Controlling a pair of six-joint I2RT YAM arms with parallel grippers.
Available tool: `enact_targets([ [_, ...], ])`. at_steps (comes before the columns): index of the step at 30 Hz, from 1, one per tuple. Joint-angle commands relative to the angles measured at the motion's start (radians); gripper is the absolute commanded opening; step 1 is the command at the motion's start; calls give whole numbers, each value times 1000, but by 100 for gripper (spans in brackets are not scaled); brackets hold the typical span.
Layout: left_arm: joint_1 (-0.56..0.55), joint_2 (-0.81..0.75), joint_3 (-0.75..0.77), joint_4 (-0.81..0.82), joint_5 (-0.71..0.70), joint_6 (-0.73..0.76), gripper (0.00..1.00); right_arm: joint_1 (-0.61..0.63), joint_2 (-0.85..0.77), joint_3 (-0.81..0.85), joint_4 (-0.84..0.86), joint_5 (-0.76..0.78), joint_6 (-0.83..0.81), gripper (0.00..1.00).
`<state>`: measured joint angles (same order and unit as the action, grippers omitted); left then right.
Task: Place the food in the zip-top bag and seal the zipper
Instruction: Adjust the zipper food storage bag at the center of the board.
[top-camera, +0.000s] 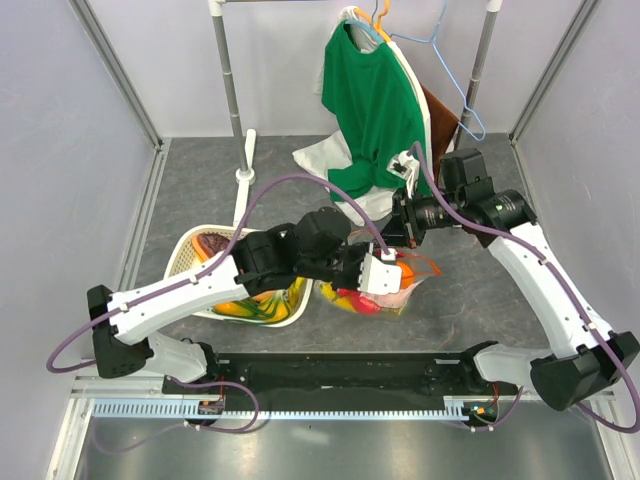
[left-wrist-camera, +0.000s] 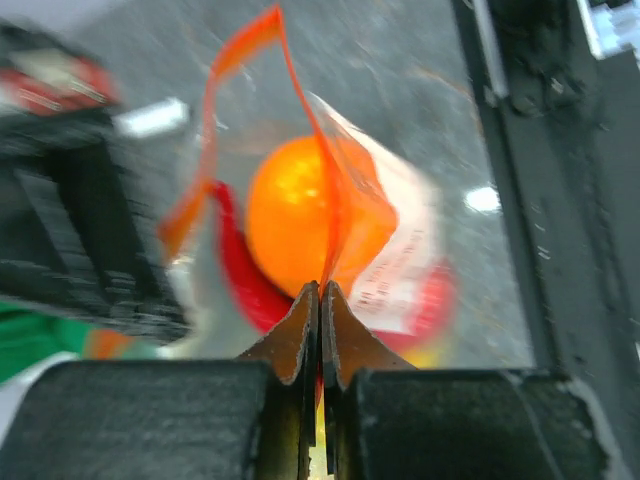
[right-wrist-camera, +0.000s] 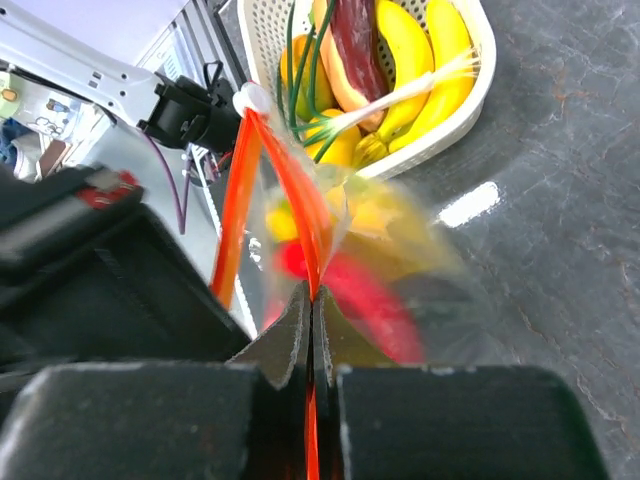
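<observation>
Fruit (top-camera: 362, 298) is held in the clear bag (top-camera: 390, 295) at centre frame. Its orange (left-wrist-camera: 295, 225) is shown plainly by the left wrist view. Bananas (right-wrist-camera: 405, 50) in the basket (right-wrist-camera: 478, 95) are shown by the right. The zipper (left-wrist-camera: 325, 170) is clamped by the left claw (left-wrist-camera: 320, 300) and the right claw (right-wrist-camera: 310, 310).

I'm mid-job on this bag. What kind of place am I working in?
Looks like a robot test booth, not a home: pale walls in a metal frame, a grey table, a staged clothes rail with a green shirt, and a basket of toy food.
</observation>
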<state>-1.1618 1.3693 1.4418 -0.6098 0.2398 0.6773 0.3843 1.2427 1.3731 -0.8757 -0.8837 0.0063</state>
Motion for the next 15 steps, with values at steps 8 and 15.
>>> enact_targets([
  [8, 89, 4, -141, 25, 142, -267, 2, 37, 20, -158, 12, 11, -155, 0],
  [15, 97, 74, 49, 31, 191, -364, 2, 39, 130, 18, -48, -40, -206, 0],
])
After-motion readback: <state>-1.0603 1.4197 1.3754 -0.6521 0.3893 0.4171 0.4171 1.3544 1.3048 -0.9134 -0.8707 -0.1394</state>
